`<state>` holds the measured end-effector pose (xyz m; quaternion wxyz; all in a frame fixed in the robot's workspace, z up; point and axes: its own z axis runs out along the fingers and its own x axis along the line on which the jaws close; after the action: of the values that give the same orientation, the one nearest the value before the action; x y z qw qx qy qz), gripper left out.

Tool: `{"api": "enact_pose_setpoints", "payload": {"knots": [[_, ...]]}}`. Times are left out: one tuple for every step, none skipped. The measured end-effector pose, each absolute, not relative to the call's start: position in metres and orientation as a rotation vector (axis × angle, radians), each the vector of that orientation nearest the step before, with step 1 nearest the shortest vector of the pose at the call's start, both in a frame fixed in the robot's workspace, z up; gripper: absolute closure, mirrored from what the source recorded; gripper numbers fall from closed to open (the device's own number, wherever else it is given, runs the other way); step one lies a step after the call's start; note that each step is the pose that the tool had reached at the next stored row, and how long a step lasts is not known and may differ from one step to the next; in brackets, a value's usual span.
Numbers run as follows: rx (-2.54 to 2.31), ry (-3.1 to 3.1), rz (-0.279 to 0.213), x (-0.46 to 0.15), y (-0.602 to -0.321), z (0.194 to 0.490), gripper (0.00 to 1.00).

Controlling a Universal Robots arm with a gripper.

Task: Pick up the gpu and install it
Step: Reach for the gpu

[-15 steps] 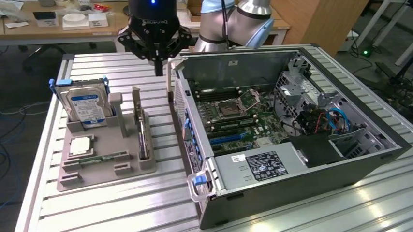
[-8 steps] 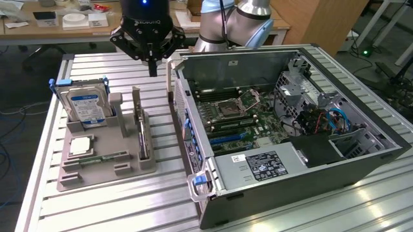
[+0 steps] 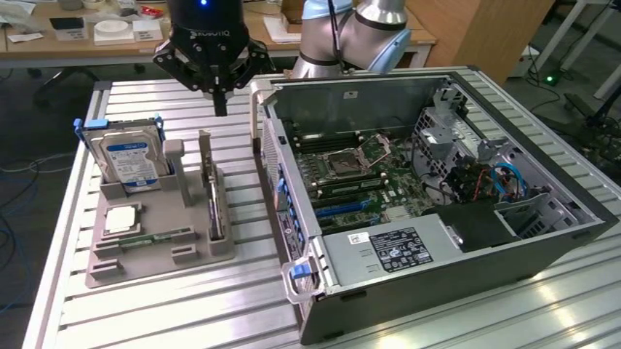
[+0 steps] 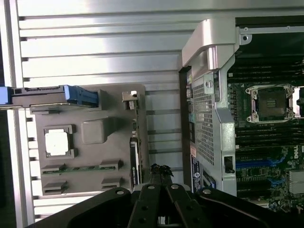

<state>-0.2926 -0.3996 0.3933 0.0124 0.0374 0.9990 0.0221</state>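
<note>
Exterior view: the open computer case (image 3: 437, 167) takes up the bench (image 3: 194, 313) toward the exterior view's right edge, with the grey holder (image 3: 145, 247) near the opposite edge. The gpu (image 3: 211, 196) stands on edge in the slot along the holder's case-side edge. The gripper (image 3: 220, 107) hangs above it, fingers pressed together and empty. Treat the card as light, stiff and fragile, so pinch its top board edge, clear of the fan.

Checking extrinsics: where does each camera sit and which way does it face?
Exterior view: off the arm, raised, looking down across the table at the gpu standing in its holder and the open case; arm and shut gripper show.
Wrist view: on the wrist, looking down past the gripper onto holder and case.
Shared: gpu, holder, case, gripper.
</note>
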Motion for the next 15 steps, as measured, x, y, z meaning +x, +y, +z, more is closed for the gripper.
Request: {"api": "enact_pose_setpoints", "payload": {"knots": [[0.117, 3.114, 0.069, -0.294, -0.400, 0.393, 0.89], [0.116, 3.114, 0.069, -0.295, -0.400, 0.393, 0.89], [0.117, 3.114, 0.069, -0.297, -0.400, 0.393, 0.89], [0.117, 3.114, 0.069, -0.298, -0.400, 0.393, 0.89], [0.117, 3.114, 0.069, -0.300, -0.400, 0.393, 0.89], [0.117, 3.114, 0.069, -0.302, -0.400, 0.393, 0.89], [0.117, 3.114, 0.069, -0.303, -0.400, 0.393, 0.89], [0.117, 3.114, 0.069, -0.304, -0.400, 0.393, 0.89], [0.117, 3.114, 0.069, -0.305, -0.400, 0.393, 0.89], [0.117, 3.114, 0.069, -0.307, -0.400, 0.393, 0.89], [0.117, 3.114, 0.069, -0.308, -0.400, 0.393, 0.89], [0.117, 3.114, 0.069, -0.309, -0.400, 0.393, 0.89], [0.117, 3.114, 0.069, -0.310, -0.400, 0.393, 0.89], [0.117, 3.114, 0.069, -0.312, -0.400, 0.393, 0.89], [0.117, 3.114, 0.069, -0.313, -0.400, 0.393, 0.89]]}}
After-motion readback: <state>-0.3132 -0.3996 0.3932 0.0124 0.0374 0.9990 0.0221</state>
